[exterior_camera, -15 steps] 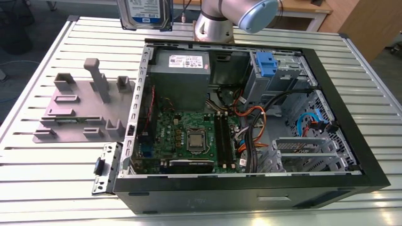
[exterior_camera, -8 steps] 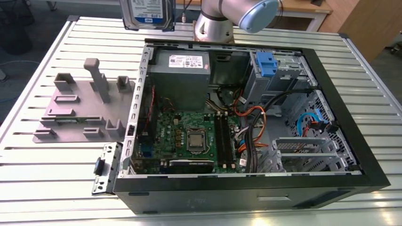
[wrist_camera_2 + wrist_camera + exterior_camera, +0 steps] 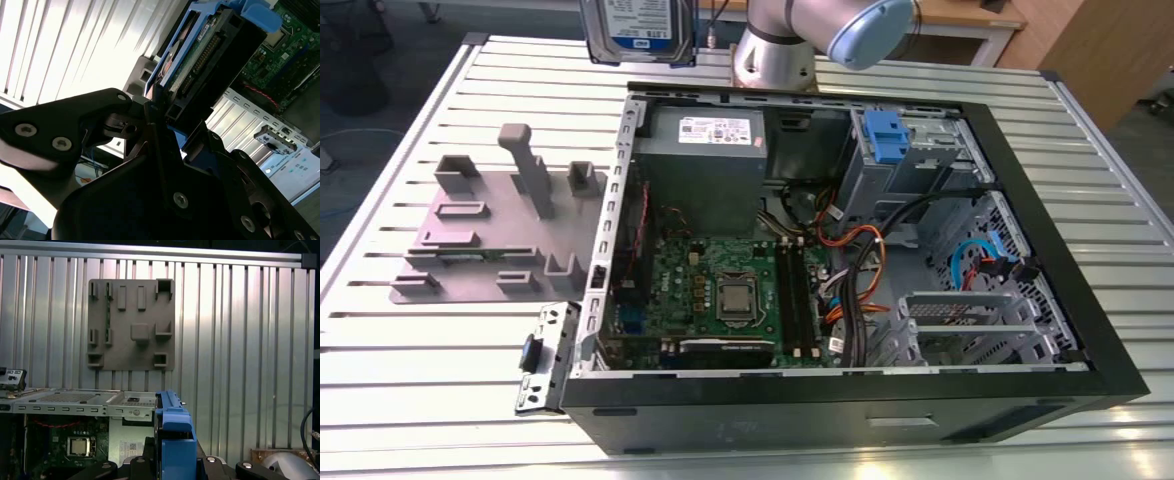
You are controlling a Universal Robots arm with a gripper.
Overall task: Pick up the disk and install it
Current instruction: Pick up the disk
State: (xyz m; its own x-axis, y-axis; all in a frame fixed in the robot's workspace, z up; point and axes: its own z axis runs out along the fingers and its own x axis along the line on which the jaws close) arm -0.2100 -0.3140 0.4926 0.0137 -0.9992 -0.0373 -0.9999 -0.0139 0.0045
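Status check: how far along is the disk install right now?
Pickup looks done: the disk is off the table, clear of the grey stand. In hand: the gripper is shut on it. Left: installation; it is not yet inside the computer case.

Clear around the disk (image 3: pixel 638 30), high over the far edge of the table (image 3: pixel 427 390). Barred at the exterior view's left by the grey stand (image 3: pixel 467 245), posts upright. Open-topped at the case (image 3: pixel 854 410), crowded inside by cables (image 3: pixel 861 285) and a blue bracket (image 3: pixel 886 135) in its far bay.
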